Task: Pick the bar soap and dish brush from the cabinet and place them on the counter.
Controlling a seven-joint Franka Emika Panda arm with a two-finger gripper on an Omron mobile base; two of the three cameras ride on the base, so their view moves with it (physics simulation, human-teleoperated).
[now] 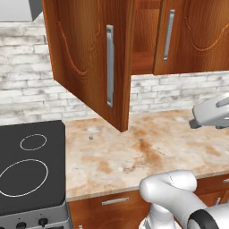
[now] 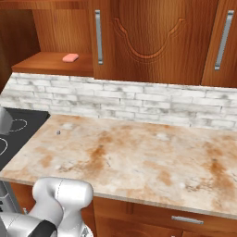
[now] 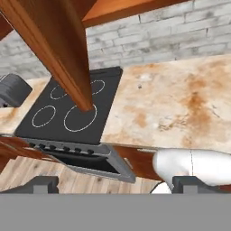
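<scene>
The bar soap (image 2: 70, 57) is a small pink block lying on the wooden shelf of the cabinet (image 2: 51, 62), behind the left door, which stands open (image 1: 94, 58). The dish brush is out of view. The counter (image 2: 139, 157) is beige stone with rusty blotches and lies below the cabinet. My gripper (image 3: 117, 185) is open, its two dark fingertips (image 3: 40, 182) far apart with nothing between them. My white hand (image 1: 210, 112) hovers over the right part of the counter, well below and to the right of the shelf, and faces back toward the stovetop.
A black stovetop (image 1: 27, 165) with white rings adjoins the counter on the left. The open cabinet door's lower corner (image 3: 83, 101) juts out over the counter's left part. A white brick wall (image 2: 139, 102) backs the counter. Closed doors (image 2: 152, 41) cover the cabinet to the right.
</scene>
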